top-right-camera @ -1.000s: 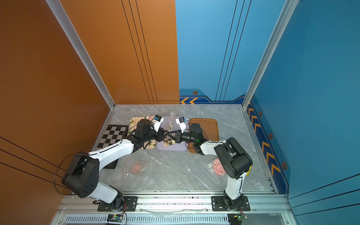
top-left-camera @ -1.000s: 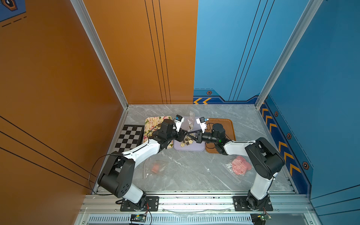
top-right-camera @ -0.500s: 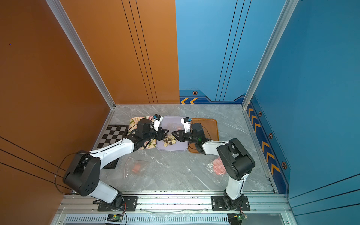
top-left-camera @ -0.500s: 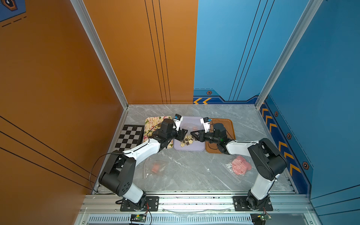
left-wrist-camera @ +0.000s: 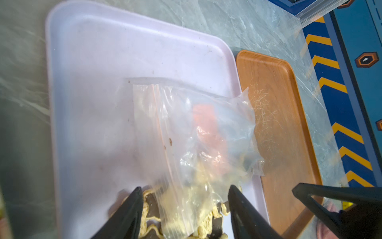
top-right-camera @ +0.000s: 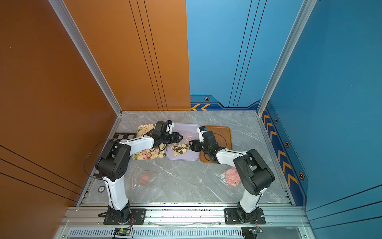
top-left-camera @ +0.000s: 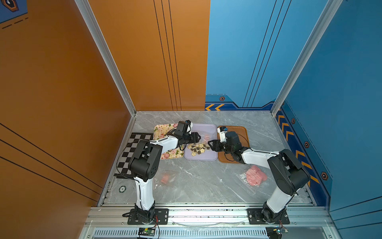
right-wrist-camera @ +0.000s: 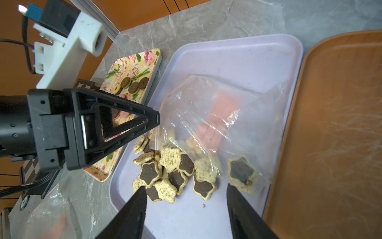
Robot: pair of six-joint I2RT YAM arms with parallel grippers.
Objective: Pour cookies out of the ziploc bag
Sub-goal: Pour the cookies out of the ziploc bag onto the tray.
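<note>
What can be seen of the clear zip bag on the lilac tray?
The zip bag is thin, clear, crumpled plastic with a pinkish zip strip along its mouth. It lies on the lilac tray, mouth beside the spilled star cookies. One star cookie and a salmon-pink patch show through the plastic. The left tool and right tool stand open, not gripping it.

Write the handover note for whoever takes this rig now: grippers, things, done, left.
Grippers: left gripper open, bag between its fingers, unclamped; right gripper open at the bag's corner.
The bag lies on the lilac tray, partly over the star cookies piled there; one star cookie looks to be inside it.
The round cookies lie on the floral tray.
Done: rounds and most stars poured.
Left: shake out that star; pour the bag of pink discs lying on the table, perhaps onto the brown tray.
</note>
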